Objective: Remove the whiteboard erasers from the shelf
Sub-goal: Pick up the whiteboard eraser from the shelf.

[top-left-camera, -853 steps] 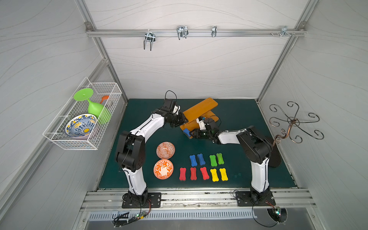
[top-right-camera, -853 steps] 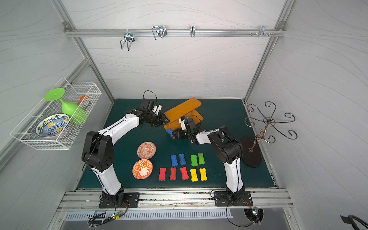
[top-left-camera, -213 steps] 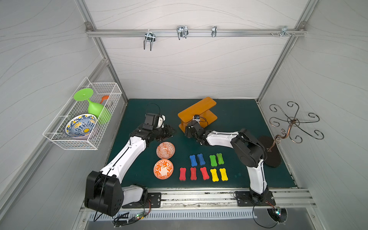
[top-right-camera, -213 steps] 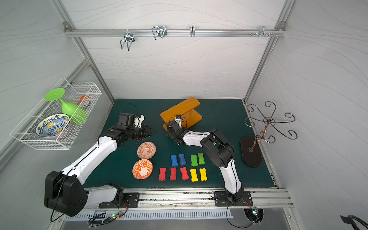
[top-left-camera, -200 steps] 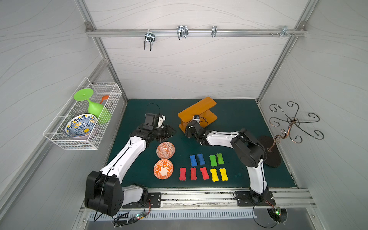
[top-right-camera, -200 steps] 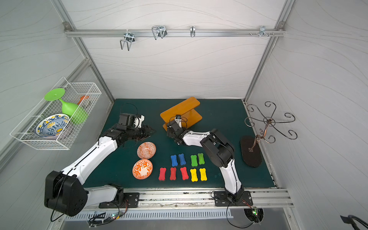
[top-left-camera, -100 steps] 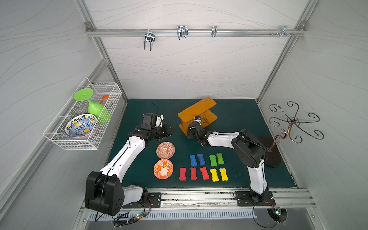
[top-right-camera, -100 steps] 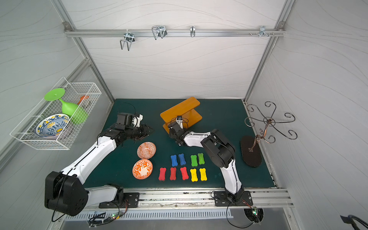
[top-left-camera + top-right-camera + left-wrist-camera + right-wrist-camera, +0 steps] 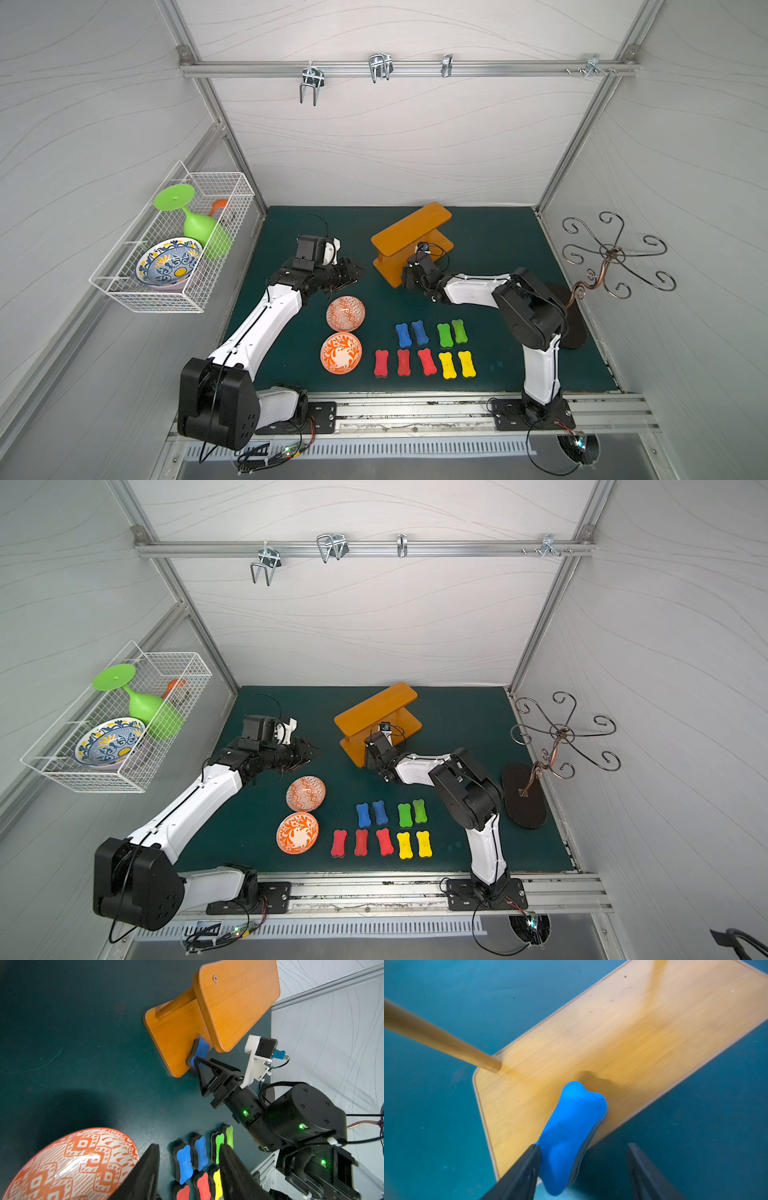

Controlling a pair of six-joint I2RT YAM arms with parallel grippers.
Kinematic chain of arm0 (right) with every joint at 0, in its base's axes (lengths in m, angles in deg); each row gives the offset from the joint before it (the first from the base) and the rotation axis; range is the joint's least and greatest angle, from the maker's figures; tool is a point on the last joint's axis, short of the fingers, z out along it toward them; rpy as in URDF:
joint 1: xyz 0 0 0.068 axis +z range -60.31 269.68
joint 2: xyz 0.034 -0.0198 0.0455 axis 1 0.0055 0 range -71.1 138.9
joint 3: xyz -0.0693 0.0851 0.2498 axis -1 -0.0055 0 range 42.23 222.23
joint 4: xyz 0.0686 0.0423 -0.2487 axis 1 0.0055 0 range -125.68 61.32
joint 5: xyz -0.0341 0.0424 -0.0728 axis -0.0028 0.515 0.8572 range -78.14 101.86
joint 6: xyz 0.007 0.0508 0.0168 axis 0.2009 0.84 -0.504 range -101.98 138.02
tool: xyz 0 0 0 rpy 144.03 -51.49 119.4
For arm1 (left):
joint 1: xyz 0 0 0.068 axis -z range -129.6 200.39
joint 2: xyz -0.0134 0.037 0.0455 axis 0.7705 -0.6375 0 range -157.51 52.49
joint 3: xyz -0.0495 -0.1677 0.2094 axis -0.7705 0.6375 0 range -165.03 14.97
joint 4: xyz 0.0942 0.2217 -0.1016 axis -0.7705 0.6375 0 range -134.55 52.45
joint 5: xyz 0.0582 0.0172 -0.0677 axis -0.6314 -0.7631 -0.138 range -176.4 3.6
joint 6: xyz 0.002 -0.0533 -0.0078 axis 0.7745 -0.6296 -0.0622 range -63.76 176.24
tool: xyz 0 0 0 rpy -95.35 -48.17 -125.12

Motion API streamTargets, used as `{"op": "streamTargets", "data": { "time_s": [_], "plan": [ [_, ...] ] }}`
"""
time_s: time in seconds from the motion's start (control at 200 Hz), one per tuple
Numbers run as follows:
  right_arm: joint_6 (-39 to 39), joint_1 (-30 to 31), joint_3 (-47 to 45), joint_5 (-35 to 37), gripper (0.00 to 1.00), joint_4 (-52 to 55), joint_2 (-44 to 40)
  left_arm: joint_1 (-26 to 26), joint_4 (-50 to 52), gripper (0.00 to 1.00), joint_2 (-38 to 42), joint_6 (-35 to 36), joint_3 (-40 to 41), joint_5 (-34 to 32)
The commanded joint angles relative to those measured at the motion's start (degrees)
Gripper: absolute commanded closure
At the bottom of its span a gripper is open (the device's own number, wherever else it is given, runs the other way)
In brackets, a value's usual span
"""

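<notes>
Orange, glossy wood-grain boards make up the small two-tier shelf point(image 9: 409, 227), which stands toward the back of the dark green mat point(image 9: 498, 249). One bone-shaped blue foam eraser point(image 9: 571, 1136) with a dark felt underside sits at the long edge of the shelf's lower board point(image 9: 612, 1043), near one corner. Its blue face is up, and a grey rim of felt shows along one side. Its long axis runs across the board's width. One end points in under the upper board point(image 9: 239, 1001), and the other juts past the edge toward the right gripper point(image 9: 583, 1146). That gripper's black fingers are apart and straddle the jutting end. One finger point(image 9: 529, 1163) lies against the eraser's side, while the other stands clear of it with mat showing between.

The left gripper point(image 9: 189, 1147) hangs over the mat near an orange-and-white patterned bowl point(image 9: 72, 1163), well apart from the shelf. Its fingers are apart with nothing between them.

Nine more erasers lie foam-up on the mat in front of the shelf, in two rows. Two blue point(image 9: 403, 334) and two green point(image 9: 444, 334) are in the row nearer the shelf. Three red point(image 9: 403, 362) and two yellow point(image 9: 447, 365) are in the row nearer the arms' bases. Their long axes are roughly parallel and run front to back on the mat.
</notes>
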Motion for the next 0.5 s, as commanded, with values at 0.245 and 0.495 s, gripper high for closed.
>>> {"op": "streamTargets", "data": {
  "time_s": [0.245,0.495],
  "plan": [
    [0.97,-0.64,-0.43,-4.78,0.24,2.27,-3.51,-0.48,-2.47,0.50,-0.27,0.49,0.23,0.84],
    [2.50,-0.85,1.26,-4.32,0.22,3.67,-1.45,-0.48,-2.36,0.50,-0.03,0.69,0.42,0.82]
  ]
}}
